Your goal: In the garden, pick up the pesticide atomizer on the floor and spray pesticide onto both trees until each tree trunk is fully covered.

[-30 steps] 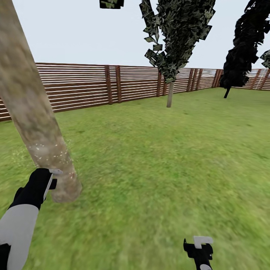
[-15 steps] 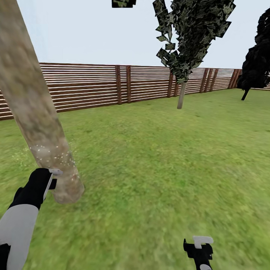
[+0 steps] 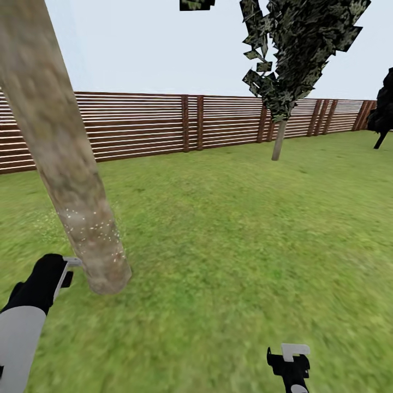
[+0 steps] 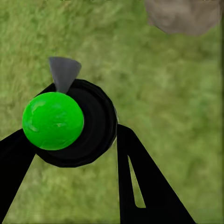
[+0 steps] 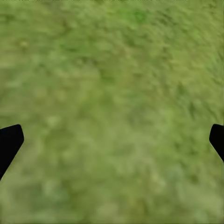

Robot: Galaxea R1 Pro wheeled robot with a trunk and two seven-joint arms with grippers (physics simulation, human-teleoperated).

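Spraying step, first tree trunk. My left gripper is clamped on the pesticide atomizer, just beside the trunk's base. Pesticide specks dot only the low band; next I judge: aim higher. Right gripper fingers apart, over grass.

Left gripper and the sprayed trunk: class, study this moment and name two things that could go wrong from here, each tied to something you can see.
1. The white specks form only a low band on the tree trunk; the bark above looks bare, so coverage may stay incomplete.
2. The left gripper holds the atomizer very near the trunk base; a forward move could bump it.
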